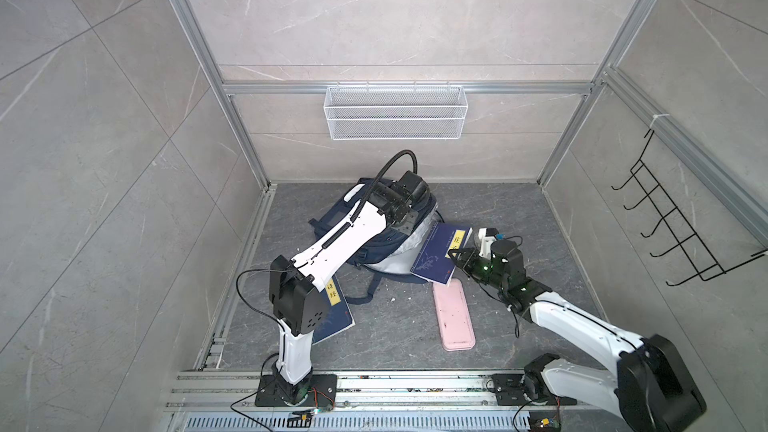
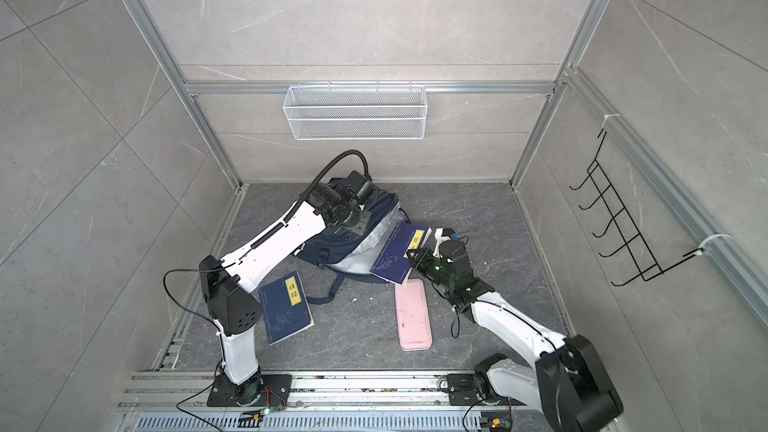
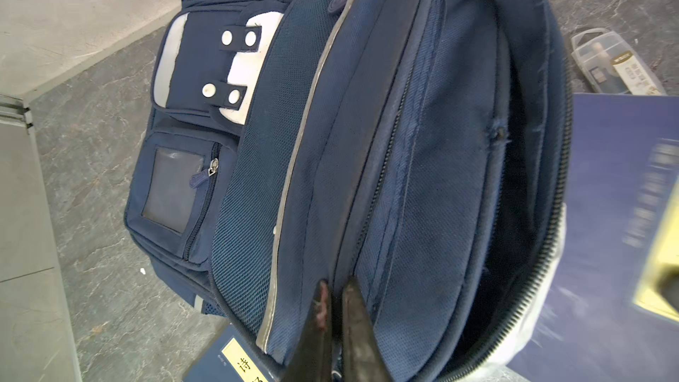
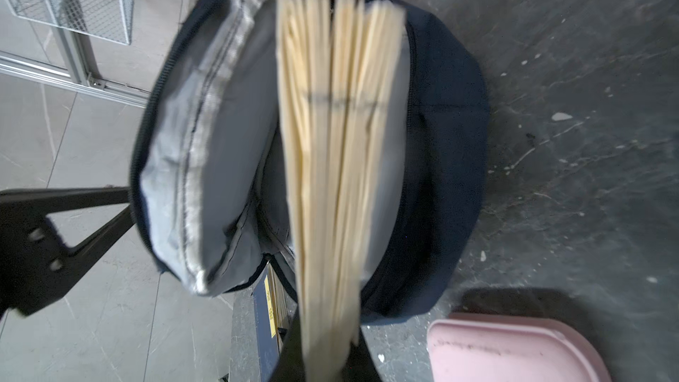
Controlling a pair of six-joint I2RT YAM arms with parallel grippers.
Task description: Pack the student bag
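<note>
Book point(image 4: 330, 141) clamped in my right gripper point(image 1: 454, 253) aims edge-on into the student bag point(image 3: 253, 178), whose mouth my left gripper point(image 3: 335, 290) pinches open.

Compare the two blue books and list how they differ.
The left book lies free, flat on the floor; the right book is clamped in the right tool.
The left book lies outside the bag; the right book's end is at its open mouth.
Their yellow labels bear different characters.
Both have navy covers with yellow labels.
</note>
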